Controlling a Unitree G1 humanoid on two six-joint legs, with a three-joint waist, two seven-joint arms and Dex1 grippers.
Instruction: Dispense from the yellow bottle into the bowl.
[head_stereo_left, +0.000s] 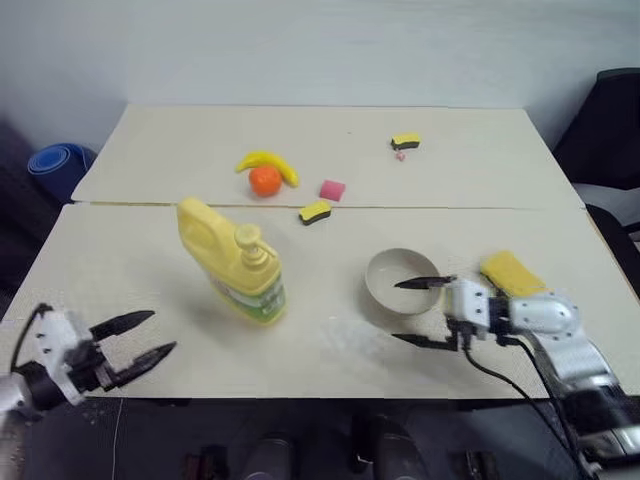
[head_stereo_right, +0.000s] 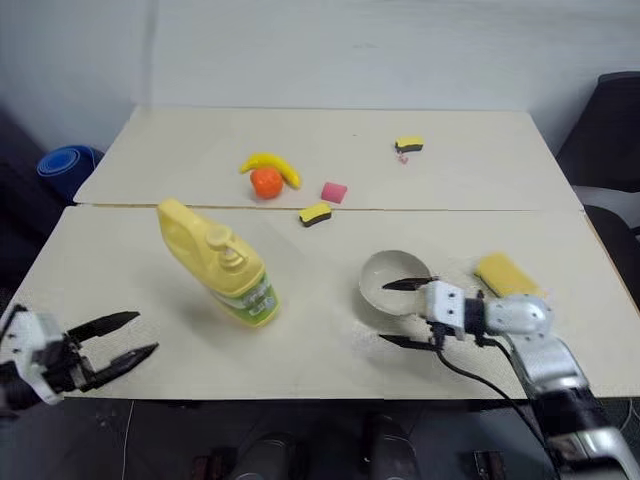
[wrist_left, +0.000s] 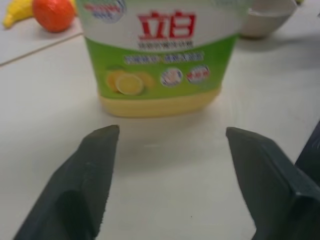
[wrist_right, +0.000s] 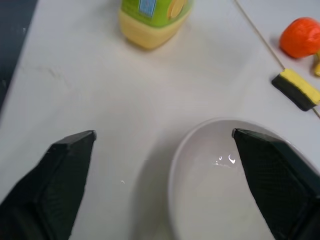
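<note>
The yellow bottle (head_stereo_left: 235, 262) stands upright on the near table, left of centre, its pump top (head_stereo_left: 252, 243) up and its green-white label (wrist_left: 160, 65) facing my left gripper. The beige bowl (head_stereo_left: 400, 282) sits to its right, with a small glistening spot inside (wrist_right: 225, 160). My left gripper (head_stereo_left: 160, 332) hangs open at the table's near left edge, apart from the bottle and holding nothing. At the bowl's near right side my right gripper (head_stereo_left: 396, 311) is open; one fingertip (wrist_right: 250, 145) is over the rim, the other over bare table.
A flat yellow sponge (head_stereo_left: 512, 272) lies right of the bowl. Behind are a banana (head_stereo_left: 265, 162), an orange (head_stereo_left: 265, 181), a pink cube (head_stereo_left: 332, 190) and two yellow-black sponges (head_stereo_left: 315, 212) (head_stereo_left: 405, 141). A seam (head_stereo_left: 150, 204) joins the two tables. A black chair (head_stereo_left: 610, 130) stands right.
</note>
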